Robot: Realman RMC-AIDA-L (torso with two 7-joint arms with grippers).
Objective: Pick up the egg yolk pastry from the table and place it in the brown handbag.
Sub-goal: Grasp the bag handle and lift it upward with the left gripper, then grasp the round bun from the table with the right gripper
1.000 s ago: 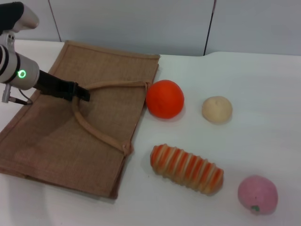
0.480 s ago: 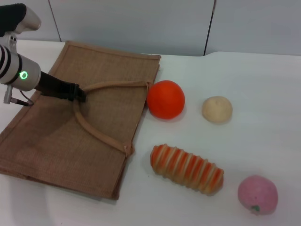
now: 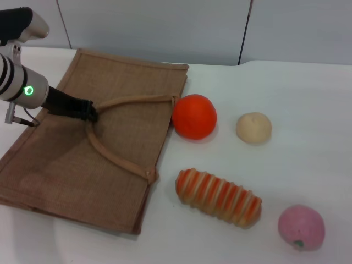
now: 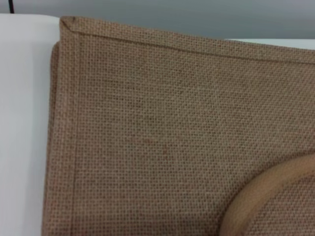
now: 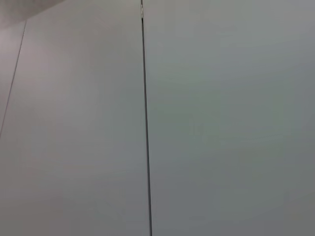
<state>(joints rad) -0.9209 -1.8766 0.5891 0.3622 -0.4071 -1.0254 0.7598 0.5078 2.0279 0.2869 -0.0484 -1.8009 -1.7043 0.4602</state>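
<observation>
My left tool [image 3: 88, 111] pinches the tan jute handbag's [image 3: 66, 165] loop handle [image 3: 118, 159]: opening step. Next: lift handle; cream dome pastry [image 3: 254, 127] waits far right on worktop [image 3: 308, 165].

No text, label, brand name or number can be read on anything shown. The only sign seen is a small green ring light [image 3: 26, 89], lit on the left arm's wrist at nine o'clock in the head view.

Tan-brown woven handbag [image 3: 126, 88], cream pastry [image 3: 253, 127], orange-and-cream striped roll [image 3: 218, 197].
</observation>
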